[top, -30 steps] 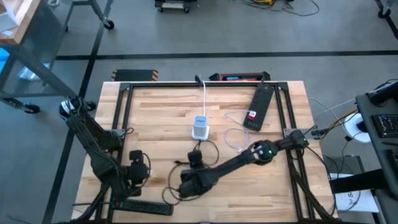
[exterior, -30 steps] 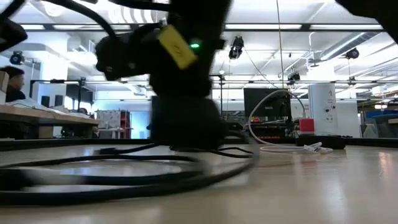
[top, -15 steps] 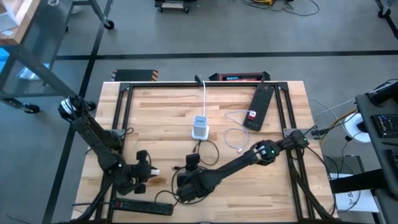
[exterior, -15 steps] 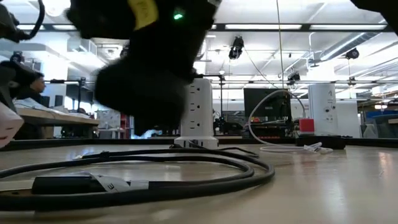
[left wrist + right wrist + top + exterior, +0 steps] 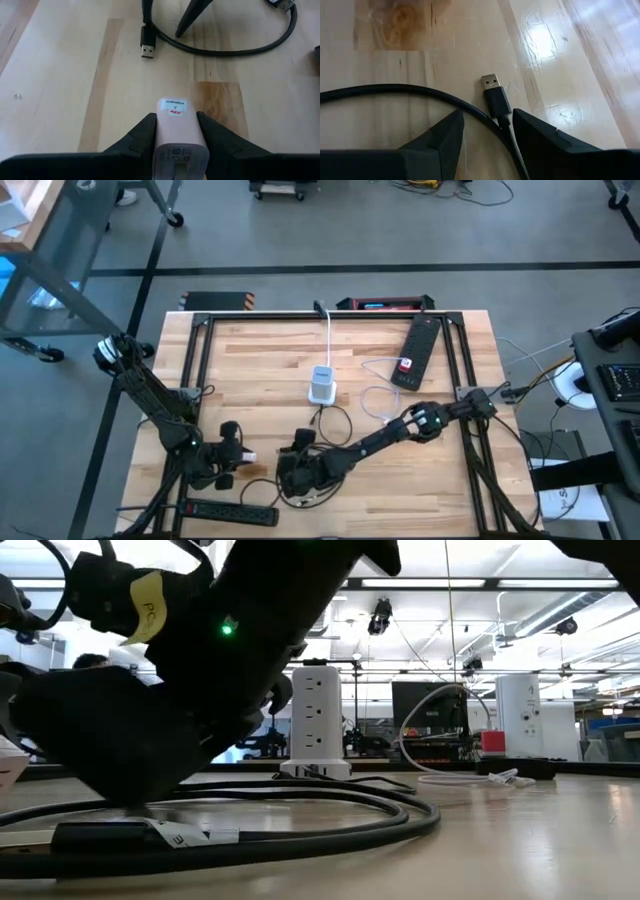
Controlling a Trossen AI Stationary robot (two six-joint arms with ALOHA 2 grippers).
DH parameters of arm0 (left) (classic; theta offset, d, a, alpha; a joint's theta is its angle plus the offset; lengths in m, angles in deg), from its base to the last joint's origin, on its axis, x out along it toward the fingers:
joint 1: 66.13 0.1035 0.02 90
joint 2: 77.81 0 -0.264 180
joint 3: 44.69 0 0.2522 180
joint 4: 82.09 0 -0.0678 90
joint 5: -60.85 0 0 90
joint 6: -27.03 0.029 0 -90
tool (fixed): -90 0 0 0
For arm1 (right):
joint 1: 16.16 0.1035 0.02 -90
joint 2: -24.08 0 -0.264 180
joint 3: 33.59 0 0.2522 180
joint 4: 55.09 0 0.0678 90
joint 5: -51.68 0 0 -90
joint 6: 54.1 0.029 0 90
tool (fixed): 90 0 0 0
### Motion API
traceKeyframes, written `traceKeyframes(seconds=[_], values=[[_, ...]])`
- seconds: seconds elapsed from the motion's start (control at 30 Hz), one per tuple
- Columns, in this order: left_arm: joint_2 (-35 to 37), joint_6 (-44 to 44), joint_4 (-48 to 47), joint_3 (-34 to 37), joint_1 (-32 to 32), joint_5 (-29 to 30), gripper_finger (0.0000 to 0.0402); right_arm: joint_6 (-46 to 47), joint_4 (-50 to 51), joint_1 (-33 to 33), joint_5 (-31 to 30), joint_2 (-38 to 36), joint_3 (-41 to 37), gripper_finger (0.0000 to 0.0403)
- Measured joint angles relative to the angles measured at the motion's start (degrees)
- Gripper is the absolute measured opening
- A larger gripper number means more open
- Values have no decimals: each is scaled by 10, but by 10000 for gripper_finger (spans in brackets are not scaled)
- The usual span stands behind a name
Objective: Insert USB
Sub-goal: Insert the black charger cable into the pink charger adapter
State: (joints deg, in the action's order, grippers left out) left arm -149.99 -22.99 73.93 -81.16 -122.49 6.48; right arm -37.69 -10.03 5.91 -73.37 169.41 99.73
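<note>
My left gripper (image 5: 238,454) is near the table's near-left corner, shut on a small white charger block (image 5: 175,125) with a label on its free end. A black cable's USB plug (image 5: 147,47) lies flat on the wood just ahead of it. My right gripper (image 5: 288,472) is low over that plug (image 5: 492,89) and open. One finger stands on each side of the cable behind the plug, and I see no contact. The black cable (image 5: 260,805) loops across the table. My left gripper pinches the charger block between its two fingers, one on each long side (image 5: 161,131). The labelled end (image 5: 175,106) sticks out past the fingertips, pointing toward the USB plug. The block looks clear of the table.
A white power tower (image 5: 321,385) stands mid-table with a white lead running to the far edge. A black power strip (image 5: 235,510) lies by the near edge, another (image 5: 418,352) at the far right, and a thin white cable (image 5: 378,405) lies beside it. Bare wood lies left of the tower.
My right gripper has moved toward the table's left and near edge and dropped low over the black cable's plug. My left gripper has shifted slightly right toward the plug, and the white charger now shows at its tip.
</note>
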Motion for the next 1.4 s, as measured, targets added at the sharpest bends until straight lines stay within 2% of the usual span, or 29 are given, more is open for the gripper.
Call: traceKeyframes(seconds=[0.1,0.3,0.57,0.7,0.8,0.93,1.13,1.4], values=[[0,-1,0,0,0,-11,98,11,-5,-14,46,-7,-2,156],[0,-16,-2,0,0,-58,105,51,-18,-62,175,-11,-4,148],[-1,-15,-3,1,-1,-66,102,8,-29,-83,218,-39,-6,152],[-1,-15,-3,1,-1,-66,107,12,-38,-107,304,-36,-18,161],[-1,-15,-2,1,-1,-66,104,31,-42,-116,321,-31,-29,162],[-1,-15,-2,1,-1,-64,103,38,-69,-123,386,-24,-39,153],[-1,-6,-1,1,0,-63,104,35,-84,-119,368,-24,-63,120],[-1,-5,0,1,0,-39,106,-27,-95,-115,328,-24,-87,14]])
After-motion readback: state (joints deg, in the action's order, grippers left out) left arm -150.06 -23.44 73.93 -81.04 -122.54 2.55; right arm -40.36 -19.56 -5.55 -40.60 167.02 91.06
